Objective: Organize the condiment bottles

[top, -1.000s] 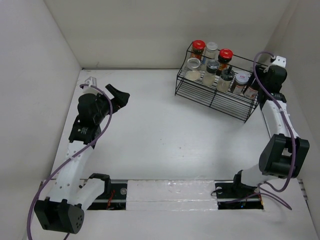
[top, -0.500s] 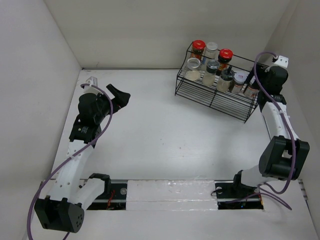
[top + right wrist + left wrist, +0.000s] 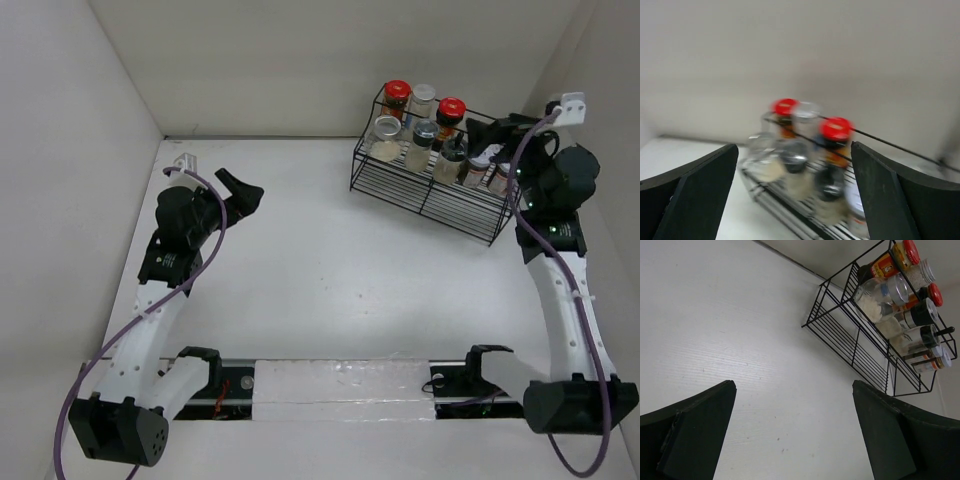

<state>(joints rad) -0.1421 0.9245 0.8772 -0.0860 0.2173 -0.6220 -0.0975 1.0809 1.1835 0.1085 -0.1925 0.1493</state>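
Observation:
The condiment bottles stand in a black wire rack [image 3: 428, 203] at the back right. The back row holds a red-lidded bottle [image 3: 397, 94], a silver-lidded bottle [image 3: 424, 97] and a second red-lidded bottle [image 3: 451, 108]. In front are silver-lidded bottles [image 3: 386, 136], a black-lidded bottle [image 3: 455, 155] and one more bottle [image 3: 483, 160] at the right end. My right gripper [image 3: 494, 130] hovers open and empty over the rack's right end. Its wrist view is blurred and shows the red lids [image 3: 836, 128] between the open jaws [image 3: 794, 150]. My left gripper [image 3: 241, 190] is open and empty, far left of the rack [image 3: 850, 342].
White walls close in the table at the back, left and right. The rack [image 3: 785, 212] stands close to the right wall. The arm bases sit on a rail [image 3: 340, 385] at the near edge.
My right gripper has risen from beside the bottle at the rack's right end and now points over the rack, with the arm swung out to the right. The left arm has barely moved.

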